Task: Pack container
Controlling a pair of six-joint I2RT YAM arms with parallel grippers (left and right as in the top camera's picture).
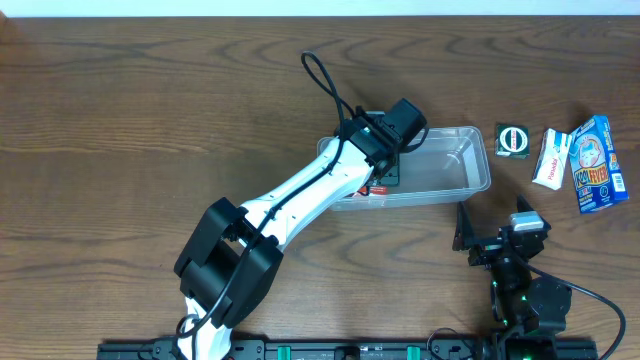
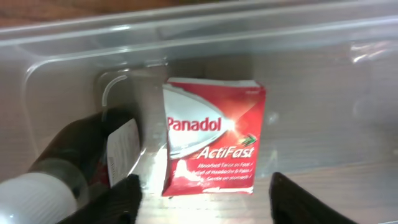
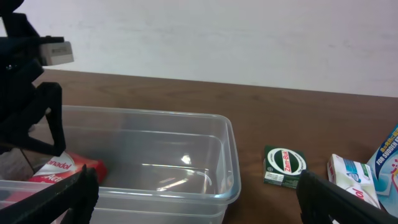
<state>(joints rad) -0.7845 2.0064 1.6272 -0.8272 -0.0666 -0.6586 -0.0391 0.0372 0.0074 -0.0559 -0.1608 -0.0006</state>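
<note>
In the container (image 2: 249,25), left hand (image 2: 211,202) hovers spread apart over the Panadol box (image 2: 211,137); right hand (image 3: 196,190) sits wide open nearby.

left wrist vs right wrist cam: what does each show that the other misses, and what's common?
Left wrist only: the whole front of the Panadol ActiFast box, a dark bottle with a white cap lying beside it, and the left gripper, open. Right wrist only: the green Zam-Buk box, a white box and a blue box on the table, the left arm, and the open right gripper. Both: the container and the Panadol ActiFast box inside it, though the right wrist catches only a corner.
</note>
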